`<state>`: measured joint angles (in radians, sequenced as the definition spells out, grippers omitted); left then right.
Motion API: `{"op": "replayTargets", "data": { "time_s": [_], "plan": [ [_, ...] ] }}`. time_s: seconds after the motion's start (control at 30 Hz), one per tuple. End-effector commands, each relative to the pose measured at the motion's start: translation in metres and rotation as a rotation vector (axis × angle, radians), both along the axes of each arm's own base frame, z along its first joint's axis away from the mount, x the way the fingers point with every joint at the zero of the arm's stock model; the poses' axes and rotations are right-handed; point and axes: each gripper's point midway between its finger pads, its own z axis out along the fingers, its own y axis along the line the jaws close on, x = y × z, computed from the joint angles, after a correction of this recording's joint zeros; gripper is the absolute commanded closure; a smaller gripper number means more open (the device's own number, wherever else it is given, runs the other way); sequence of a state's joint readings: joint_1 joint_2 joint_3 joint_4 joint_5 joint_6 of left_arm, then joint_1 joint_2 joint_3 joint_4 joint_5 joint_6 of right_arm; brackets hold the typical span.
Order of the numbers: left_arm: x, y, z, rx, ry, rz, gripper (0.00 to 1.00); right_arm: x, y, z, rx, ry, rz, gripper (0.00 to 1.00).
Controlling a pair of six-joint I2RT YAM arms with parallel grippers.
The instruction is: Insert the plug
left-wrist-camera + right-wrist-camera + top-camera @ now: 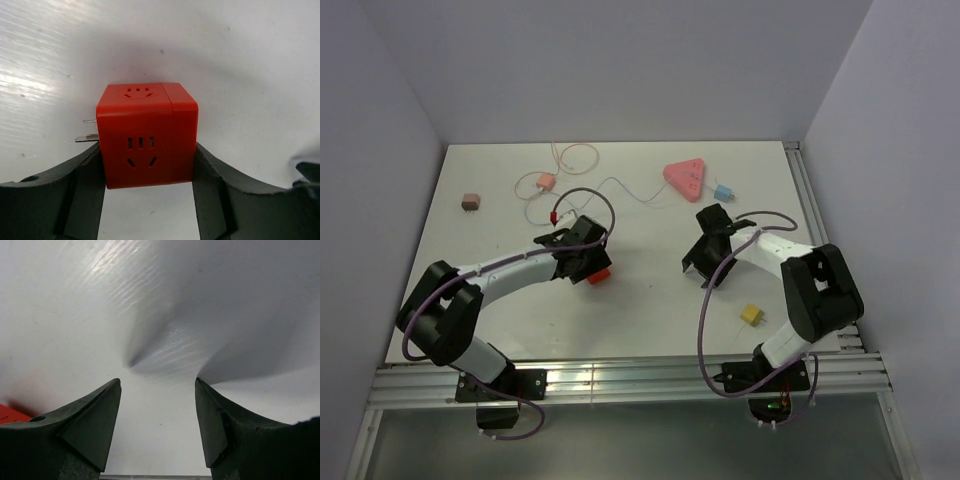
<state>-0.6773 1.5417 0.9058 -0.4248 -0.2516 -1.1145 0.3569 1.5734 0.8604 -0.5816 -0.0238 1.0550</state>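
Observation:
The plug [724,192], a tiny light-blue box, lies on the table just right of the pink triangular socket strip [685,177]. Neither gripper touches it. My right gripper [703,243] hovers below the pink strip, and in the right wrist view it [157,382] stands open over bare table with nothing between its fingers. My left gripper [592,268] is shut on a red socket cube [599,276] near the table's middle. In the left wrist view the cube [146,135] sits between the gripper's [147,165] fingers, its metal prongs pointing left.
A pink adapter [546,182] with a thin looping cable lies at the back left. A brown block [471,201] sits near the left edge. A yellow piece [751,314] lies by the right arm. Walls enclose three sides.

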Motion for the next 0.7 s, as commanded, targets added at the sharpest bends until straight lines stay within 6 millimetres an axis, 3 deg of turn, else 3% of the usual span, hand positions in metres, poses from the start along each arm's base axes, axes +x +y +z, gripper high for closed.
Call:
{"op": "replayTargets", "data": {
  "time_s": [0.0, 0.1, 0.13, 0.17, 0.27, 0.3, 0.37, 0.4, 0.47, 0.67],
  "plan": [
    [-0.054, 0.007, -0.042, 0.077, 0.165, -0.106, 1.00, 0.019, 0.013, 0.019, 0.048, -0.105, 0.062, 0.32],
    [-0.063, 0.004, -0.049, 0.083, 0.185, -0.120, 1.00, 0.006, -0.017, 0.033, -0.091, -0.113, 0.058, 0.27],
    [-0.066, 0.002, -0.054, 0.083, 0.201, -0.129, 1.00, -0.006, -0.029, 0.036, -0.142, -0.087, 0.045, 0.24],
    [-0.068, 0.001, -0.055, 0.092, 0.210, -0.134, 0.99, -0.006, -0.045, 0.051, -0.198, -0.146, -0.001, 0.22],
    [-0.065, -0.006, -0.053, 0.075, 0.195, -0.145, 0.87, -0.029, -0.068, 0.066, -0.241, -0.180, -0.083, 0.08],
    [-0.064, -0.007, -0.053, 0.066, 0.186, -0.143, 0.78, -0.040, -0.072, 0.059, -0.236, -0.157, -0.093, 0.06],
    [-0.064, -0.012, -0.050, 0.041, 0.179, -0.157, 0.73, -0.053, -0.085, 0.057, -0.198, -0.139, -0.149, 0.05],
    [-0.062, -0.014, -0.049, 0.036, 0.175, -0.161, 0.70, -0.067, -0.086, 0.045, -0.163, -0.092, -0.159, 0.05],
    [-0.063, -0.014, -0.054, 0.058, 0.194, -0.166, 0.69, -0.076, -0.107, 0.046, -0.152, -0.099, -0.249, 0.05],
    [-0.066, -0.020, -0.064, 0.087, 0.267, -0.162, 0.62, -0.104, -0.145, 0.048, -0.226, -0.083, -0.407, 0.04]
  ]
}}
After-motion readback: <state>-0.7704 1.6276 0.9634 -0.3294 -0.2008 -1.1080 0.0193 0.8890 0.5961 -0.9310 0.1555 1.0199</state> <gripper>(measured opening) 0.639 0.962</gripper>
